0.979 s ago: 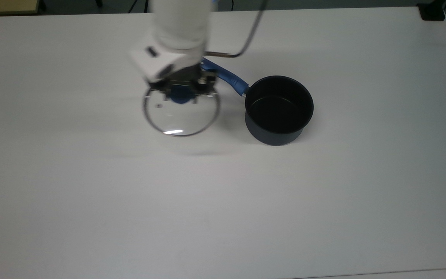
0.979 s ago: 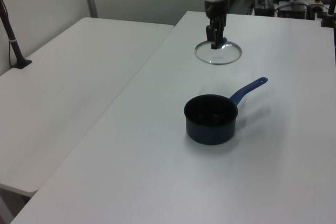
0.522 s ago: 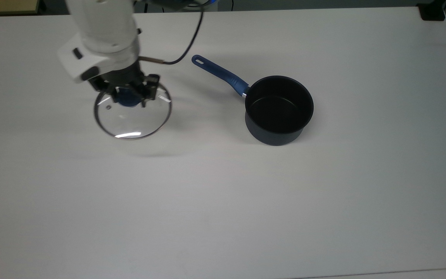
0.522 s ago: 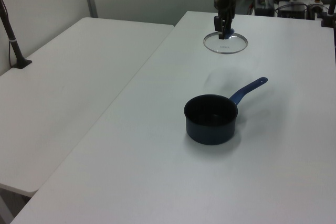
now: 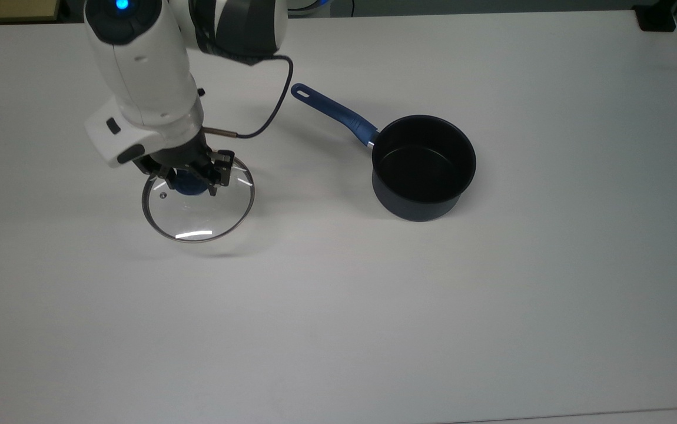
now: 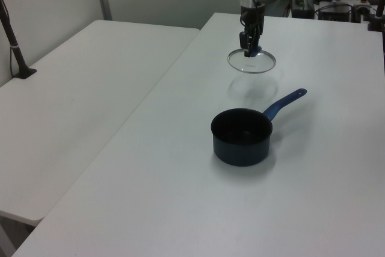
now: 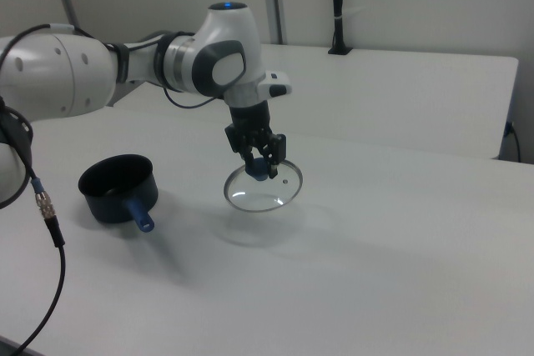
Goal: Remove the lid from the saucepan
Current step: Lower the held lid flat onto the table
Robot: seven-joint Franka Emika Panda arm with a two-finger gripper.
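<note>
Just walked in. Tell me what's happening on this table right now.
The Panda arm's gripper is shut on the blue knob of the glass lid and holds it in the air above the white table; its shadow falls on the tabletop beneath. The saucepan stands uncovered and apart from the lid, toward the top view's right, its blue handle pointing to the top view's upper left. So the lid is already off but not yet set down.

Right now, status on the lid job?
Gripper shut on lid knob, lid held above table. Saucepan open, off to the top view's right. Nothing in the way.
</note>
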